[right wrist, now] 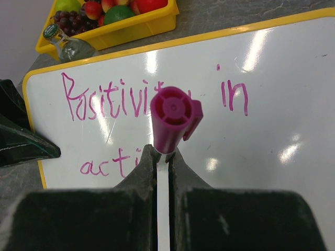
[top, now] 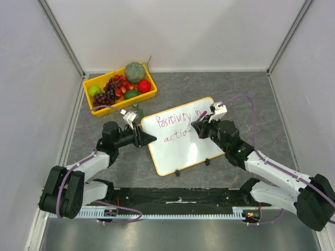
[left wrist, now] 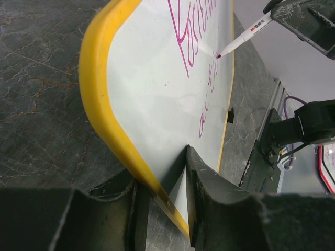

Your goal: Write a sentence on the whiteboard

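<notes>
The whiteboard (top: 183, 151) lies on the table between the arms, with a yellow frame and two black feet on its near edge. The pink sentence (top: 178, 121) reads "Positivity in" with "acti" and a partial letter below it. My left gripper (top: 149, 138) is shut on the whiteboard's left edge (left wrist: 104, 104), one finger above the frame and one below, as the left wrist view (left wrist: 162, 193) shows. My right gripper (top: 201, 128) is shut on a white marker with a magenta cap (right wrist: 172, 117). The marker's tip (left wrist: 219, 55) touches the board just after "acti". The cap hides part of the writing (right wrist: 104, 99).
A yellow tray (top: 125, 102) of fruit stands at the back left, and shows in the right wrist view (right wrist: 131, 29). A small glass bottle (top: 137, 111) stands between the tray and the board's far left corner, and shows in the right wrist view (right wrist: 68, 46). White walls enclose the table.
</notes>
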You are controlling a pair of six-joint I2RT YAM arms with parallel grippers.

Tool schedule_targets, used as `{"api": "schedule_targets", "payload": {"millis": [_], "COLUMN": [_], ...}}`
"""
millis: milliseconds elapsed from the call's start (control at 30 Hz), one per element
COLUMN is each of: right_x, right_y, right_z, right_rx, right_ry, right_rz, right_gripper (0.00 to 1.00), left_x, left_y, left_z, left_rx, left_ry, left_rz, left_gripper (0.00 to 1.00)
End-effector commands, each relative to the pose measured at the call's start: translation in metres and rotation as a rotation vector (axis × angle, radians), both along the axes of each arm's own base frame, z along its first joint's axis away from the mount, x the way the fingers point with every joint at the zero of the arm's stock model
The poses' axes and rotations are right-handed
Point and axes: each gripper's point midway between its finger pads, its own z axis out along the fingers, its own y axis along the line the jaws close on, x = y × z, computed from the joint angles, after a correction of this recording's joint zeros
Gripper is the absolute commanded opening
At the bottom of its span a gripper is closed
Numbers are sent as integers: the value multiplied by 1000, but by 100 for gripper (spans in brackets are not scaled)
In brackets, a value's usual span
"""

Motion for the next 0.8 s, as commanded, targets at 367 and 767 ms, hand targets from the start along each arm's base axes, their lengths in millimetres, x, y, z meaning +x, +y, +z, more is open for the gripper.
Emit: {"api": "schedule_targets", "payload": {"millis": [367, 767], "right_x": [-12, 9], "right_y": [-11, -5], "right_z": [-28, 1], "right_rx": [-42, -40], "right_ry": [47, -14], "right_rz": [4, -32], "right_gripper": [0, 0], "left_x": [0, -1], "left_y": [-1, -2], "left_z": [-9, -9], "left_rx": [48, 46], "left_ry": [-29, -26], "left_rz": [-20, -27], "left_gripper": [2, 2]}}
